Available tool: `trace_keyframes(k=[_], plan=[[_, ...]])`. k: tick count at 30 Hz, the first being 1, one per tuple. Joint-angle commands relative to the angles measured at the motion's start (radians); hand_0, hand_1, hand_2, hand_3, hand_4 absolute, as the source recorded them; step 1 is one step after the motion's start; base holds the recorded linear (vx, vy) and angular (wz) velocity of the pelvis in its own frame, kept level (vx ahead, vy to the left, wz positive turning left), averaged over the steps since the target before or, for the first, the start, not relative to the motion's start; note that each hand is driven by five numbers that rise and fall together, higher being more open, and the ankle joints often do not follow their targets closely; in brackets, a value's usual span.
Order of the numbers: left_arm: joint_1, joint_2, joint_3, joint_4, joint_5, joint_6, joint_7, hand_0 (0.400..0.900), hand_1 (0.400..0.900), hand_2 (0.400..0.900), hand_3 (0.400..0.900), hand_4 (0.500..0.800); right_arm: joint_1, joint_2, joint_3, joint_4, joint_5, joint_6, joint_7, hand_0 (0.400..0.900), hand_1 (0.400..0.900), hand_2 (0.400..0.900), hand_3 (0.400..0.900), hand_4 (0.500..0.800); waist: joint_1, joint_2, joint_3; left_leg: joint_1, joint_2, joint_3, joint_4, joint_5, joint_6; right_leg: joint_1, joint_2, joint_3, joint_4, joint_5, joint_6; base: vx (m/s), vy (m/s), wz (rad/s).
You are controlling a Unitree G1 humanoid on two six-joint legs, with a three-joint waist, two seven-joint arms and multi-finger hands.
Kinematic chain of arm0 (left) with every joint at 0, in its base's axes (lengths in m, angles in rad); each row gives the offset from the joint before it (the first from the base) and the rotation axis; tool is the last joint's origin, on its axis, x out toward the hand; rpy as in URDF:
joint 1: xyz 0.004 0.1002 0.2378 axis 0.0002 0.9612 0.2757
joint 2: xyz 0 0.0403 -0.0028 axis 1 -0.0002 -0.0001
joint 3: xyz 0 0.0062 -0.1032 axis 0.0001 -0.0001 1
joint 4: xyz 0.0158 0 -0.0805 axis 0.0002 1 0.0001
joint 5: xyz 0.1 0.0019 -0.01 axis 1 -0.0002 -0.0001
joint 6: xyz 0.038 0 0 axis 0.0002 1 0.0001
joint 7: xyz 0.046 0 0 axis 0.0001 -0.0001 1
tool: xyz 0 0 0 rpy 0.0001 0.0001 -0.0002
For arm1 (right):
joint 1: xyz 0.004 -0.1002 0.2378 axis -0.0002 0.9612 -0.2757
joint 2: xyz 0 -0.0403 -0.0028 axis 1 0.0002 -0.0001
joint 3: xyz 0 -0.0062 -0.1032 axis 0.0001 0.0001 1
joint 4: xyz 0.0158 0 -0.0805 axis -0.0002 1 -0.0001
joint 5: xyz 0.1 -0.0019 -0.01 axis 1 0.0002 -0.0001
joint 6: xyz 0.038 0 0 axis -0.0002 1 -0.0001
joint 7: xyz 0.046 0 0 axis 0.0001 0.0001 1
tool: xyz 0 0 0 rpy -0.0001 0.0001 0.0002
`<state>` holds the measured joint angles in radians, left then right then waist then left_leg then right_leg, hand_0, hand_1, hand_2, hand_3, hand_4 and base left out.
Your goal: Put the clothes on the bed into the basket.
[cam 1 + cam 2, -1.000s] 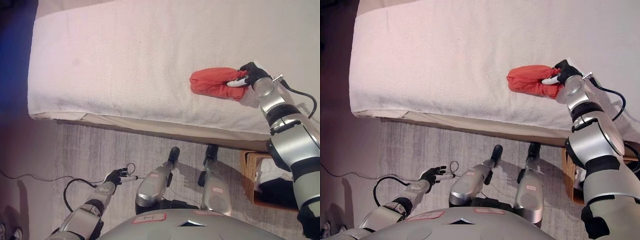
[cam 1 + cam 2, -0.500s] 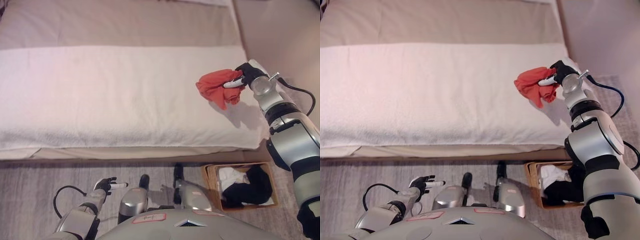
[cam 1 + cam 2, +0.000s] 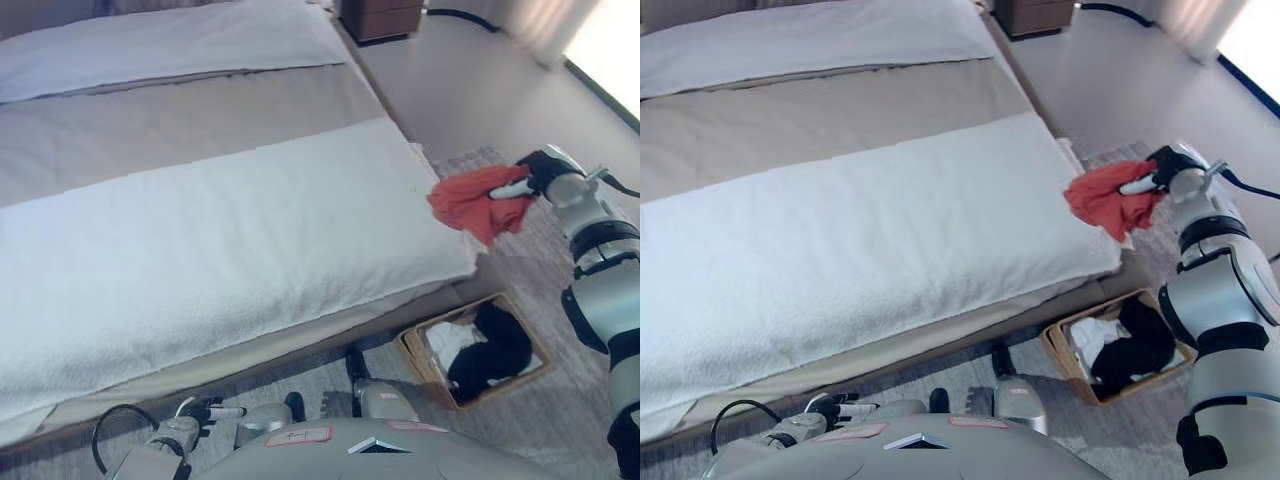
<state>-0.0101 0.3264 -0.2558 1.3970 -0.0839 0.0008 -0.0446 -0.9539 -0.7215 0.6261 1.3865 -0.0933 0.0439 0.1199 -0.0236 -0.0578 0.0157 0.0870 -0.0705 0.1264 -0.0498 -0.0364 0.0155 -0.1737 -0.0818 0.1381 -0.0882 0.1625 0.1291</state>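
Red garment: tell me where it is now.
The red garment hangs from the right hand, right side of both views, past the bed's corner, above the basket.

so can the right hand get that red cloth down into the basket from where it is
Probably yes. The right hand grips the red cloth in the air past the corner of the bed, and the basket sits open-topped on the floor below and nearer the robot, with nothing between them.

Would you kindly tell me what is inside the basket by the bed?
The wicker basket holds a black garment on white clothing; whatever lies beneath them is covered.
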Motion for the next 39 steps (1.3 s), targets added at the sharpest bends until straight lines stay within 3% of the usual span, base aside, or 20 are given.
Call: trace_keyframes(k=[1, 7, 14, 15, 39], plan=[[-0.014, 0.065, -0.006, 0.043, 0.022, -0.01, -0.001, 0.9, 0.9, 0.9, 0.9, 0.8, -0.139, -0.11, 0.021, 0.048, -0.022, -0.022, -0.035, 0.4, 0.4, 0.4, 0.4, 0.5, -0.016, 0.029, 0.0, -0.019, 0.035, -0.028, 0.015, -0.064, -0.009, 0.073, -0.004, 0.018, 0.067, -0.074, 0.027, -0.01, 0.011, -0.3], [-0.008, 0.056, -0.006, 0.037, 0.022, -0.011, 0.0, 0.9, 0.9, 0.9, 0.9, 0.8, -0.12, -0.115, 0.006, 0.058, -0.026, -0.017, -0.03, 0.4, 0.4, 0.4, 0.4, 0.5, -0.027, 0.041, 0.0, -0.012, 0.039, 0.007, 0.017, -0.068, -0.01, 0.072, -0.001, 0.032, 0.058, -0.065, 0.033, -0.01, -0.008, -0.2], [-0.013, 0.051, -0.011, 0.034, 0.025, -0.007, 0.001, 0.9, 0.9, 0.9, 0.9, 0.8, -0.12, -0.119, 0.005, 0.059, -0.027, -0.016, -0.032, 0.4, 0.4, 0.4, 0.4, 0.5, -0.029, 0.045, 0.0, -0.01, 0.045, 0.004, 0.012, -0.062, -0.018, 0.081, -0.003, 0.017, 0.046, -0.064, 0.031, 0.0, -0.019, 0.03], [-0.014, 0.051, -0.011, 0.035, 0.025, -0.007, 0.001, 0.9, 0.9, 0.9, 0.9, 0.8, -0.124, -0.121, 0.004, 0.063, -0.032, -0.015, -0.04, 0.9, 0.9, 0.9, 0.9, 0.8, -0.029, 0.045, 0.0, -0.009, 0.046, 0.003, 0.012, -0.062, -0.019, 0.083, -0.002, 0.014, 0.045, -0.064, 0.031, 0.0, -0.017, 0.03], [-0.022, 0.044, -0.024, 0.034, 0.03, 0.003, 0.004, 0.9, 0.9, 0.9, 0.9, 0.8, -0.116, -0.119, -0.002, 0.074, -0.029, -0.005, -0.043, 0.9, 0.9, 0.9, 0.9, 0.8, -0.02, 0.058, 0.001, -0.014, 0.053, -0.029, -0.007, -0.046, -0.03, 0.105, -0.014, -0.024, 0.028, -0.07, 0.014, 0.0, -0.008, 0.05]])
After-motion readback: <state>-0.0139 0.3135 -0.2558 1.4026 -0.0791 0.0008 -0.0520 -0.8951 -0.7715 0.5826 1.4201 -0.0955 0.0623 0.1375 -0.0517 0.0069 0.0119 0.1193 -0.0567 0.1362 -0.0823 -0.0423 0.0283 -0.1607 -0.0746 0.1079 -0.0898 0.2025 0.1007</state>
